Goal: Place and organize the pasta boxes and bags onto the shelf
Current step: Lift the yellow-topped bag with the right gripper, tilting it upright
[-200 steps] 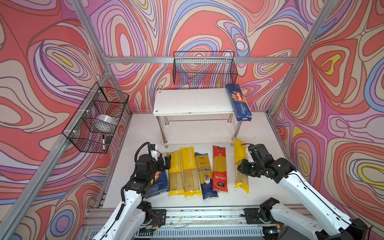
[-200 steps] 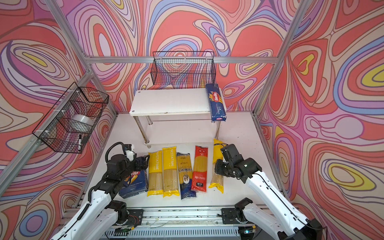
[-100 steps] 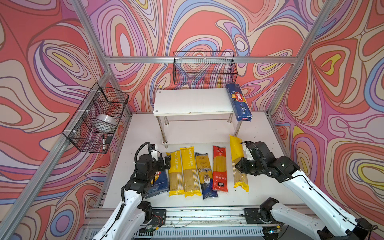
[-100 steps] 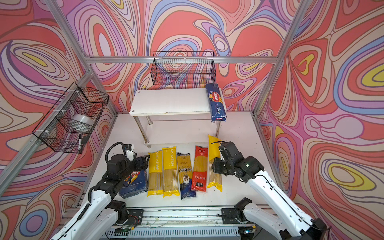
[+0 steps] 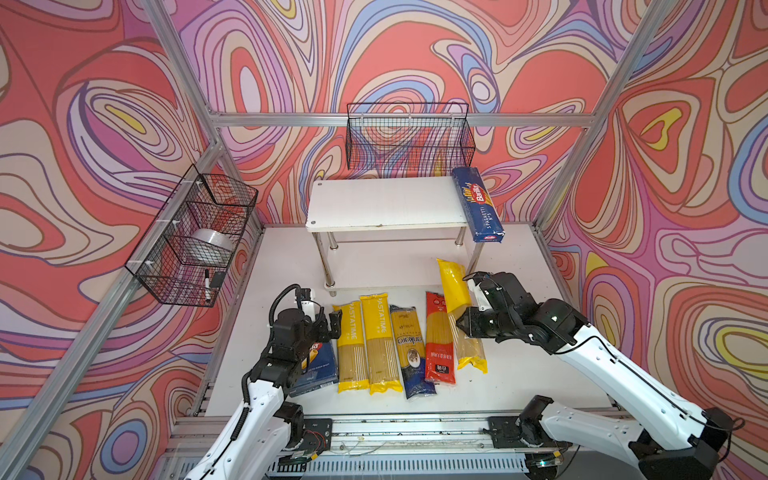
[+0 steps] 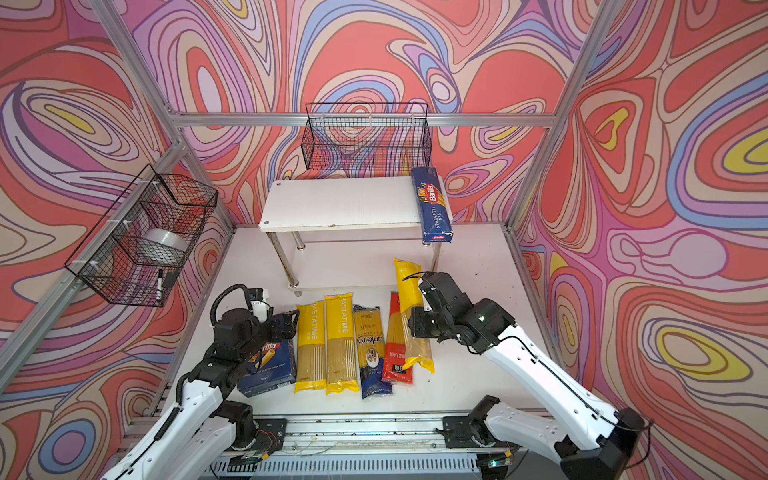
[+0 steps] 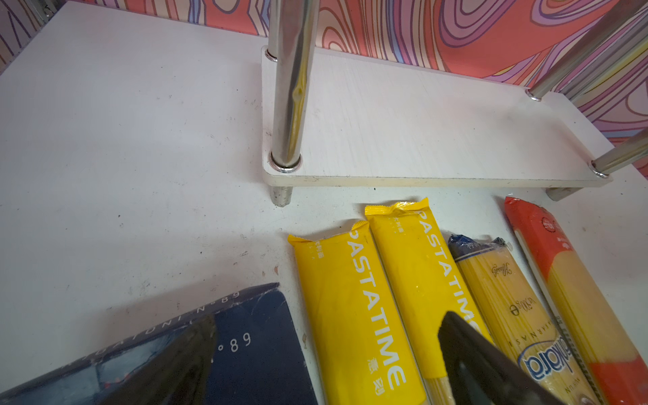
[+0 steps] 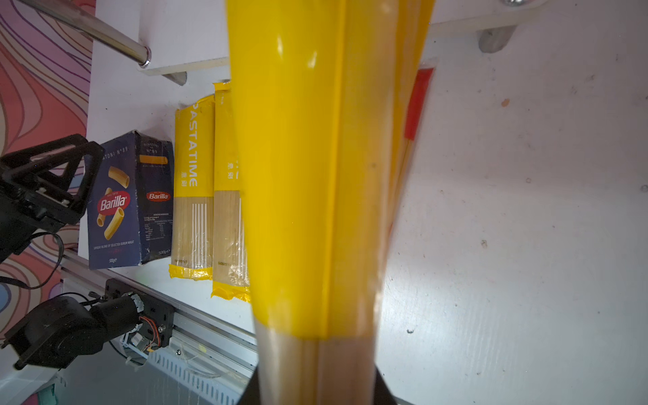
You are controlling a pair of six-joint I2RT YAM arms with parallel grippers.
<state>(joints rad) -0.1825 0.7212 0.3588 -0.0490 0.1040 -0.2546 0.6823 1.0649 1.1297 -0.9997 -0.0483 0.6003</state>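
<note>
1. Spaghetti in a yellow-ended bag (image 5: 454,286) was clamped in the right pincer (image 5: 464,326) at about mid-length. The right wrist view showed the packet (image 8: 315,210) pinched tight between the two jaws.
2. That bag was tilted. Its yellow far end was raised toward the right front leg of the shelf (image 5: 386,203), and its near end hung low beside the red-ended bag (image 5: 438,336). Whether it touched the bench (image 5: 519,374) could not be told.
3. The left pincer (image 5: 329,327) hovered with its fingers (image 7: 491,371) well apart and gripped nothing. It hung above the far end of the wide Barilla box (image 5: 318,368) and the PASTATIME bags (image 5: 351,349) next to it.
4. Four bags and that box lay flat in a row on the bench in front of the shelf. From left to right in both top views: the wide Barilla box, the two PASTATIME bags, a gold-and-navy bag (image 5: 409,345) and the red-ended bag — all lengthwise toward the shelf.
5. The long spaghetti box (image 5: 478,203) lay on the right end of the shelf's top board, with its near end overhanging the front edge.
</note>
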